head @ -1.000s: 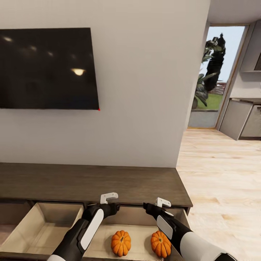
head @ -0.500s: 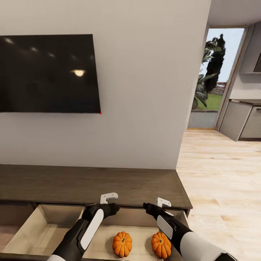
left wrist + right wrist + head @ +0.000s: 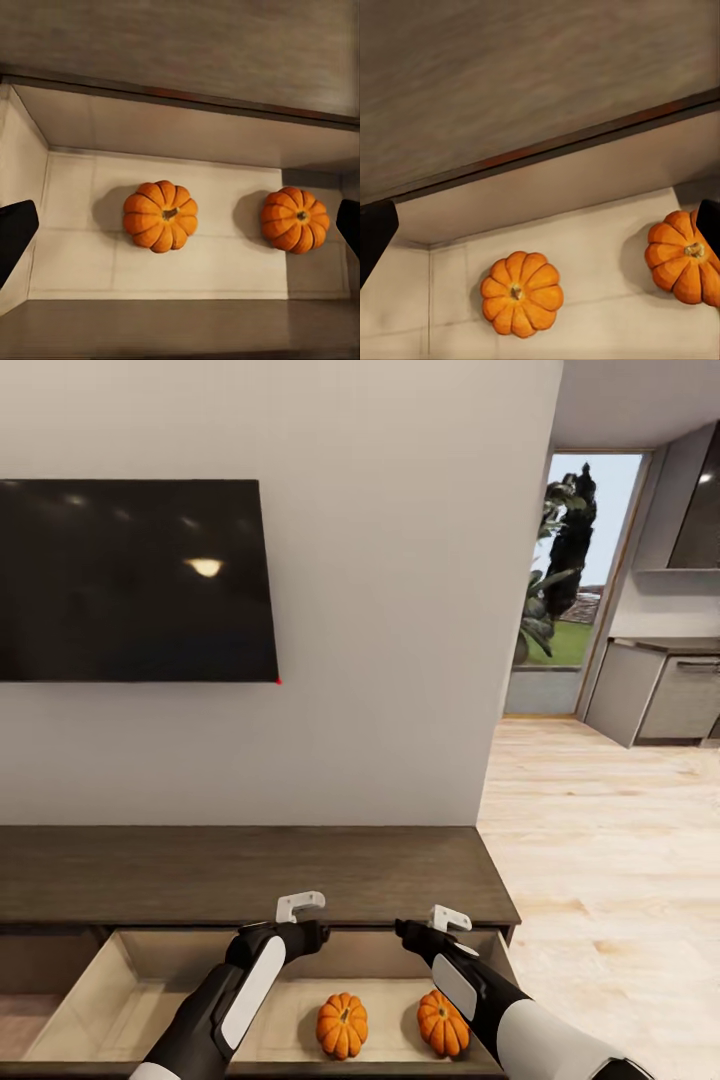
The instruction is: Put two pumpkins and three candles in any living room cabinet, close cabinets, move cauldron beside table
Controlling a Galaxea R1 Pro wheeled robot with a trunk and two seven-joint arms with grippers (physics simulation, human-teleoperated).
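Straight ahead, the long dark cabinet (image 3: 250,875) stands against the pale wall with a wide drawer (image 3: 110,985) pulled open at its right end. Two pumpkins sit on the pale drawer floor, well apart: the left pumpkin (image 3: 342,1025) near 6 o'clock in the head view, the right pumpkin (image 3: 443,1023) toward 5 o'clock, close to the drawer's right wall.

Both arms reach forward and slightly inward over the open drawer, forearms rising from the lower edge of the head view. The left gripper (image 3: 318,932) hangs above the drawer's back part, at about 11 o'clock from the left pumpkin; the right gripper (image 3: 403,930) hangs at about 11 o'clock from the right pumpkin. Each wrist view looks down on both pumpkins, with dark fingertips (image 3: 15,232) at opposite edges, so both claws are spread wide and hold nothing.

A black television (image 3: 135,580) hangs at 10 o'clock, and a doorway (image 3: 565,590) opens at 2 o'clock.
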